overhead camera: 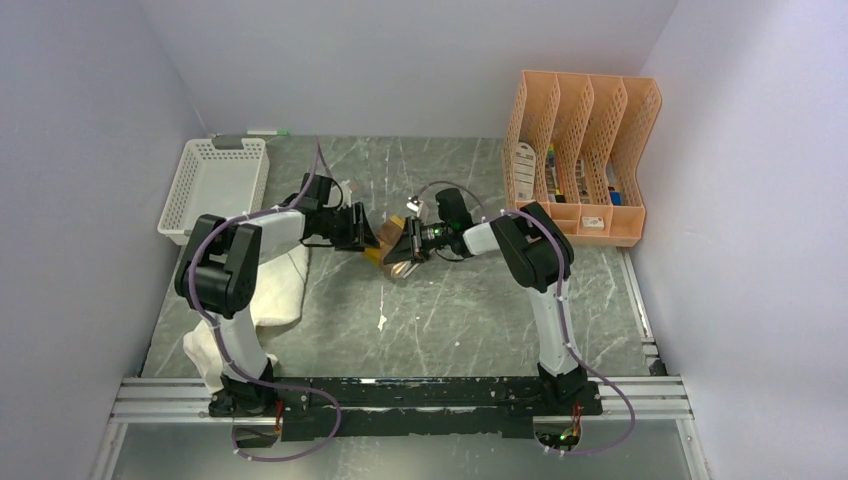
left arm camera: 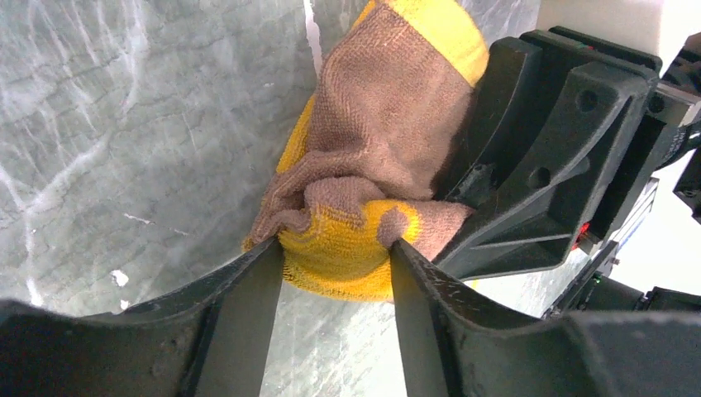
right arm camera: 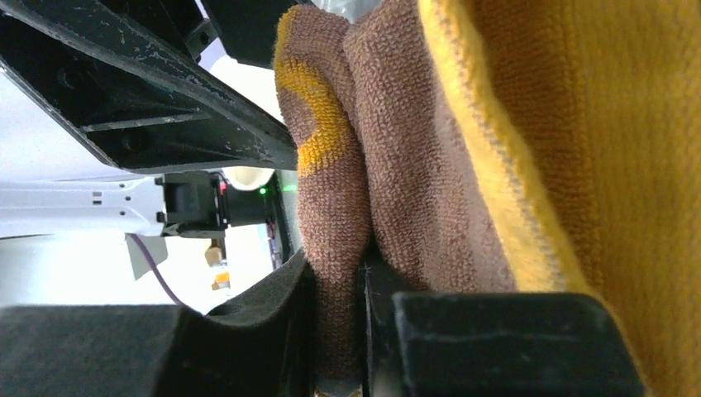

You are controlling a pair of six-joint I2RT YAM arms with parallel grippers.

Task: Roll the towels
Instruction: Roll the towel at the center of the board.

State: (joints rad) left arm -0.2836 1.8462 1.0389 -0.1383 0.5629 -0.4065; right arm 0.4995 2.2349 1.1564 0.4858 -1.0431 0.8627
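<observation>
From above, both arms reached inward and met near the middle of the grey marbled worktop [overhead camera: 470, 310]. The left claw [overhead camera: 367, 234] and the right claw [overhead camera: 402, 246] faced each other, with the yellow and brown towel [overhead camera: 392, 252] bunched between them. The white towel [overhead camera: 278, 290] lay crumpled along the left side of the worktop, partly hidden under the left arm and well apart from the other towel. A white basket [overhead camera: 213, 185] stood in the far left corner and an orange file rack [overhead camera: 580, 140] in the far right one.

Through the left wrist camera, the left claw's two fingers [left arm camera: 256, 281] pressed in on a yellow fold at the near end of the towel, pinching it. The brown side ran up and away, against the black body of the right claw. I could not tell whether the cloth touched the worktop beneath.

Through the right wrist camera, the right claw was squeezed nearly together on a thin brown fold, with yellow cloth filling the right side of the view
</observation>
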